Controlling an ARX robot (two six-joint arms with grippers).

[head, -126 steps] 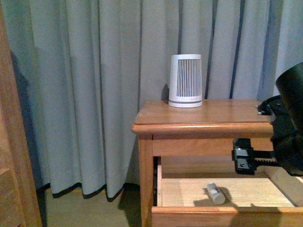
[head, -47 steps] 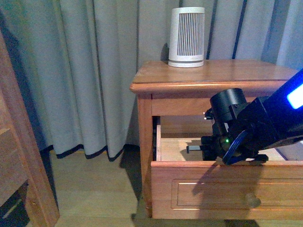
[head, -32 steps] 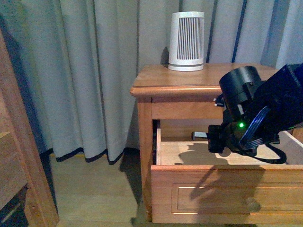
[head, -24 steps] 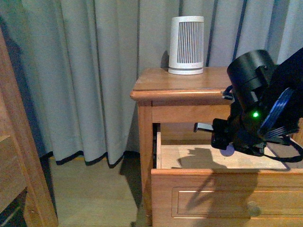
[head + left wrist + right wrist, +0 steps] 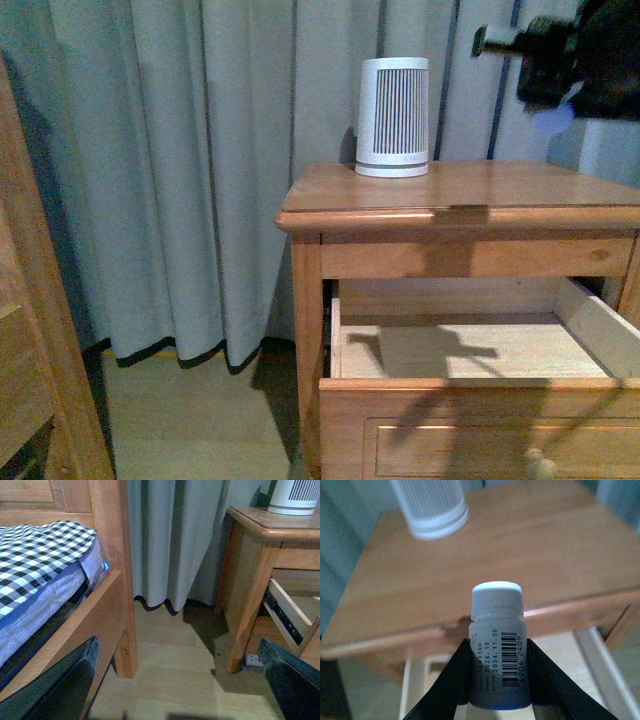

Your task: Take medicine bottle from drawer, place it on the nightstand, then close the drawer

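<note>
Bottle (image 5: 498,630): small whitish cylinder with a white ribbed cap of about the same width. The label carries a black barcode and lines of small dark print, including dates. The foot looks bluish in the right wrist view. It stands along the fingers, cap pointing away from the wrist.

Right gripper (image 5: 497,647): both black fingers are closed against the bottle's sides, gripping low on the body, with the cap and upper label clear. In the front view it is high at the right, in the air above the right part of the nightstand (image 5: 450,190), and the bottle is not touching the wood.

Left gripper (image 5: 177,650): fingers are spread wide with nothing between them, low over the floor (image 5: 170,665), between bed (image 5: 45,555) and nightstand.

Edges and room: the top has a rounded rim. The canister (image 5: 393,118) sits at the far side of the top, left of the middle, with bare wood to its left, to its right and along the whole near strip. The drawer (image 5: 480,384) is pulled out toward the camera, its front rail well forward of the top's near edge. Its pale inside shows, crossed by a shadow. The curtain (image 5: 200,150) hangs behind the nightstand and a wooden post (image 5: 30,300) stands at the far left.
</note>
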